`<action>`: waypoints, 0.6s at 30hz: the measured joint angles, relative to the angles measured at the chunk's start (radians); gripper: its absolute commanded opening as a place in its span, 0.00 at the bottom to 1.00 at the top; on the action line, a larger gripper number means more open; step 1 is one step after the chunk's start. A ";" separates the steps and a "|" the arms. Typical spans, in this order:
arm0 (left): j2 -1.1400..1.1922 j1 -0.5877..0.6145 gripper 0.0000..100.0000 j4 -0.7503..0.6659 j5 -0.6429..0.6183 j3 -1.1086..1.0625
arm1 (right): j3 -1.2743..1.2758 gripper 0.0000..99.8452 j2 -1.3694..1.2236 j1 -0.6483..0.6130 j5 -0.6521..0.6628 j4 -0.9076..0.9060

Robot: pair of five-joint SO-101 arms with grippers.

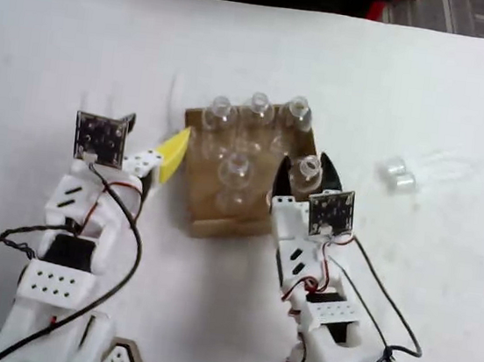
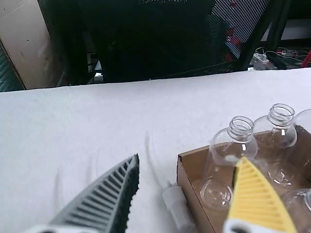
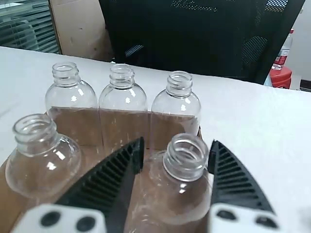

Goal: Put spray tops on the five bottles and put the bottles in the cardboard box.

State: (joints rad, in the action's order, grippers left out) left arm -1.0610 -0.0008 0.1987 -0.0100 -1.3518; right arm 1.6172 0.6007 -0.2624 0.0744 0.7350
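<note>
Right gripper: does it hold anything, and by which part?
Nothing: the right gripper stands open around the neck of one bottle, with a gap beside one finger.

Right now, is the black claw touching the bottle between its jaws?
Cannot tell. In the right wrist view the right gripper has open jaws flanking the bottle: a gap shows on one side, the other jaw's edge meets the neck's outline.

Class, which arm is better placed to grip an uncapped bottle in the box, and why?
Right. The right end effector, open, straddles the front bottle; the left end effector hangs open beside the cardboard box, holding nothing.
</note>
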 measured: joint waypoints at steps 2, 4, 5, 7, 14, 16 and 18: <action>0.000 0.000 0.29 0.000 0.000 0.000 | 0.000 0.19 0.000 0.000 0.000 0.000; 0.000 0.000 0.29 -0.008 0.000 0.000 | 0.000 0.19 0.000 0.000 0.000 0.000; 0.000 0.000 0.29 -0.015 0.000 0.000 | 0.000 0.19 0.000 0.000 0.000 0.000; 0.000 0.000 0.29 -0.025 0.000 0.000 | 0.000 0.19 0.000 0.000 0.000 0.000; 0.000 0.000 0.29 -0.026 0.000 0.000 | 0.000 0.19 0.000 0.000 0.000 0.000; 0.000 0.000 0.29 -0.026 0.000 0.000 | 0.006 0.19 0.017 0.000 0.000 0.000; 0.000 0.000 0.29 -0.026 0.000 0.000 | 0.028 0.24 0.055 0.000 0.000 -0.002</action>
State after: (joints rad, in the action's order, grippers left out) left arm -1.0610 -0.0008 0.1726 -0.0100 -1.3518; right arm 1.6448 0.6559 -0.2624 0.0744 0.7334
